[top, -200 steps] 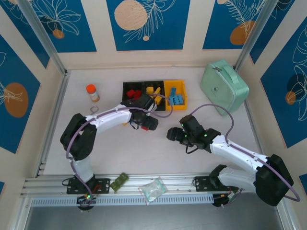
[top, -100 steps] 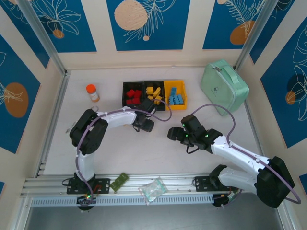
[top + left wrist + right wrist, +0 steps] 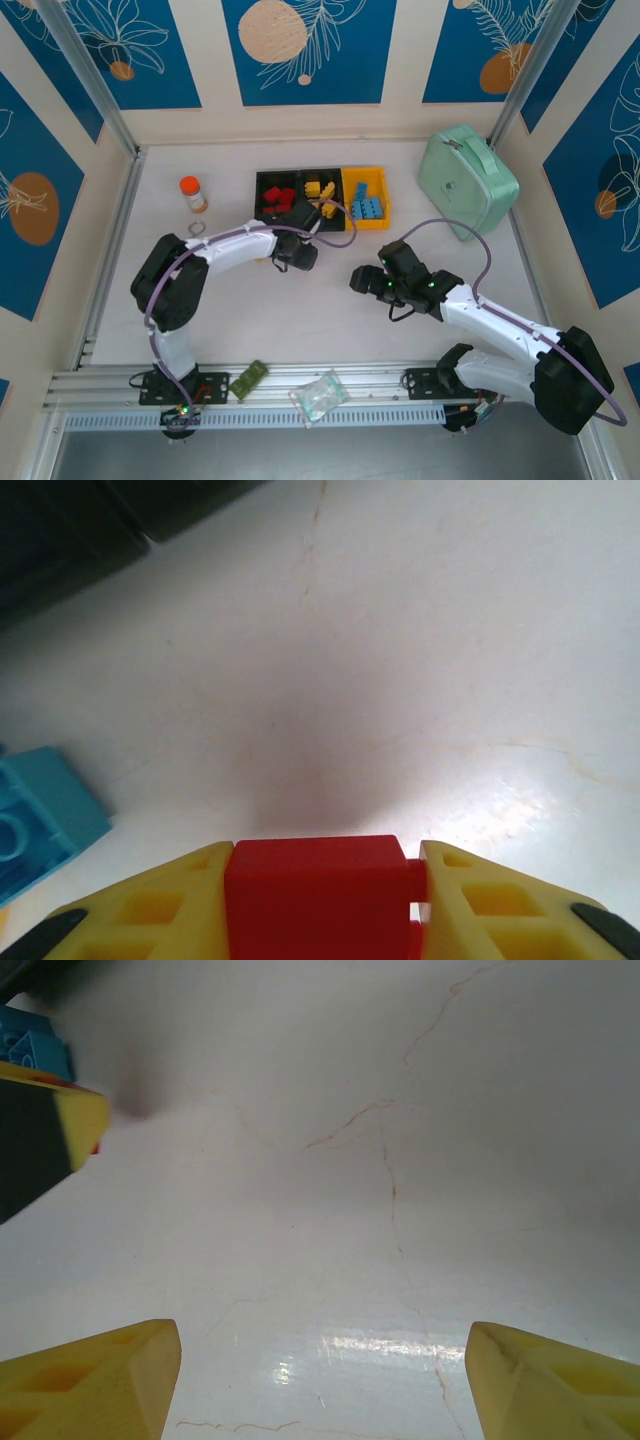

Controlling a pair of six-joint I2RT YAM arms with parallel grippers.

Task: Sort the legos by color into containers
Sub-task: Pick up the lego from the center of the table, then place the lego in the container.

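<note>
The left claw point(image 3: 322, 880) is clenched on a red lego point(image 3: 312, 905), pinched between its yellow fingers point(image 3: 150, 920) just on the near side of the containers point(image 3: 300, 173). The right claw point(image 3: 320, 1380) stands released over bare bench point(image 3: 400, 1160), farther out on that same near side.

The risk, as I judge it, is that the brick twists or slips during the lift to the containers. It could also land in the middle bin of yellows rather than the left-end bin holding reds. A loose blue lego point(image 3: 40, 815) lies just beside the fingers and could be knocked away.

The left wrist view gives the grip itself and that blue lego up close. The top view gives instead which of the containers holds which colour.
</note>
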